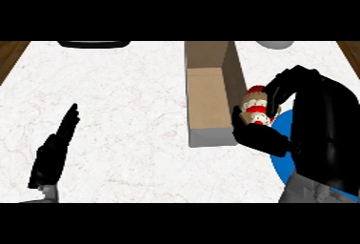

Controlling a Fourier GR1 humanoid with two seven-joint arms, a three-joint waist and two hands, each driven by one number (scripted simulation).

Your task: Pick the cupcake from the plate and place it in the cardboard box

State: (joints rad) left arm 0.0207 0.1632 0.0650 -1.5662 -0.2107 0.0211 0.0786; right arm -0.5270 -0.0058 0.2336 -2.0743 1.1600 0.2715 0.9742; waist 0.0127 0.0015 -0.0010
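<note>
So the right hand (281,119) is curling its fingers and thumb around the cupcake (256,106), and that's the thing everything hangs on here. The cupcake, red and white striped, is sitting in the grip over the left edge of the blue plate (283,157), which is lying toward the counter's (126,105) right edge, and it's just beside the right wall of the cardboard box (209,95). Can't really tell if it's touching that wall or hanging a hair off it. The box opening is lying directly to the left of the cupcake, with its long axis running from the counter's far edge toward the near one, so I'm guessing the next bit is a short sideways hop over that wall and then a let-go inside. The right hand is clearly the nearer one. The left hand (55,147) is resting open near the counter's near left corner, fingers straight, holding nothing, well apart from the box. Main risk I'm seeing is clipping the box wall.
</note>
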